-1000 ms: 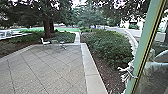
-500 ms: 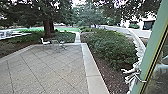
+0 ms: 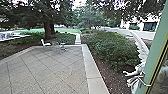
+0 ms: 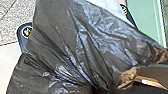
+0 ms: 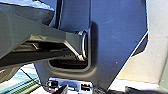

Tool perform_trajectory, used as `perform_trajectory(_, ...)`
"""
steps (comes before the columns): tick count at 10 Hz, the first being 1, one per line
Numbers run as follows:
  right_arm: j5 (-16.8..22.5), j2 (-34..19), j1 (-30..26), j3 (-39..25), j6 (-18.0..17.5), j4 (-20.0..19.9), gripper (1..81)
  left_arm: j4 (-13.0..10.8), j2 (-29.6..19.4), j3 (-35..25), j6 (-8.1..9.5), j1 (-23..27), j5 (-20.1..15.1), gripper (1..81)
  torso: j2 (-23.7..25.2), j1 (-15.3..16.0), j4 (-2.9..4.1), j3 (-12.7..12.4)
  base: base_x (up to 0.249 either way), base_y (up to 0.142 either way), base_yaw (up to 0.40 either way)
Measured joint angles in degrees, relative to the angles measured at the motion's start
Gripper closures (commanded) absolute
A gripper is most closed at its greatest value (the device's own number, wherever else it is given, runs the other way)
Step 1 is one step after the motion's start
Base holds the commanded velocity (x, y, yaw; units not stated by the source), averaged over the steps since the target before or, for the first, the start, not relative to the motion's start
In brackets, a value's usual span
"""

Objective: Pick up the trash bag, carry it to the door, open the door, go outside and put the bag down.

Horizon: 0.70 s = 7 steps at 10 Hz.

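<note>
The door's green frame (image 3: pixel 156 47) slants along the right side in the head view, with glass beyond its edge. Outside lies the paved yard (image 3: pixel 50 67). The black trash bag (image 4: pixel 82 40) shows large and wrinkled in the left wrist view, its folds drawn together at my left gripper (image 4: pixel 100 89), which is shut on it. A smooth blue-gray surface appears beside the arm in the right wrist view. A pale, irregular thing (image 3: pixel 135 81) stands against the door frame; what it is cannot be told.
A white chair (image 3: pixel 45 43) and a small table (image 3: pixel 62 46) stand at the yard's far edge. A light curb (image 3: pixel 91 67) separates the paving from mulch and green bushes (image 3: pixel 112 47) on the right. A large tree (image 3: pixel 47 28) rises behind the yard.
The green door frame has moved to the right against a nearly still background, along with the pale thing beside it. More of the bushes and the far wall now shows.
</note>
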State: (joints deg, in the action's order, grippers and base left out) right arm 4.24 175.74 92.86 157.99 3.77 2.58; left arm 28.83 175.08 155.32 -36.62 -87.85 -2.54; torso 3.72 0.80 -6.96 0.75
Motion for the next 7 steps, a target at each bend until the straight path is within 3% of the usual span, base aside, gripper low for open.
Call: perform_trajectory(7, 0.24, -0.07, 0.15, 0.12, 0.00, 0.00, 1.0, 0.07, 0.17, 0.00, 0.00, -0.46, 0.01, 81.1, 0.13, -0.24, 0.00, -0.02, 0.126, 0.000, 0.000)
